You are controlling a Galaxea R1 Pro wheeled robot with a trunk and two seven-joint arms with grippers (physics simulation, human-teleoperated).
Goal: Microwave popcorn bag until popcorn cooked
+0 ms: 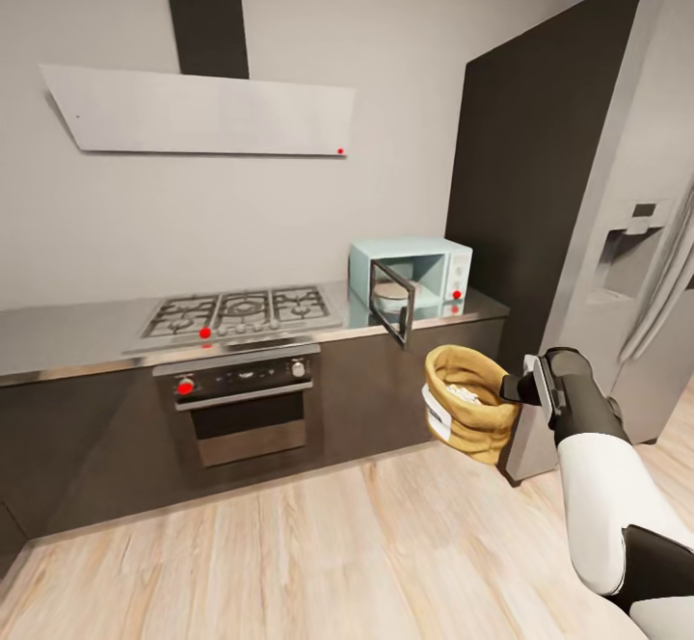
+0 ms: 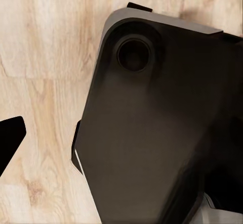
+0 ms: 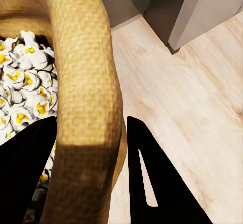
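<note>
The tan popcorn bag (image 1: 472,411) hangs in the air in front of the dark cabinets, below the countertop (image 1: 67,332) edge. My right gripper (image 1: 516,387) is shut on its thick rolled rim from the right. In the right wrist view the rim (image 3: 86,82) runs between my two black fingers (image 3: 147,173), and whitish-yellow popcorn (image 3: 20,92) fills the sack. The mint-blue microwave (image 1: 434,269) stands at the countertop's right end, up and left of the bag. Its dark glass door (image 1: 393,310) is swung open toward me. One black left fingertip (image 2: 10,138) shows over the floor.
A gas hob (image 1: 241,312) and a built-in oven (image 1: 246,404) with a red knob sit left of the microwave, under a hood (image 1: 202,110). A tall dark panel (image 1: 520,187) and a steel fridge (image 1: 627,264) stand close on the right. Wooden floor (image 1: 337,544) spreads ahead.
</note>
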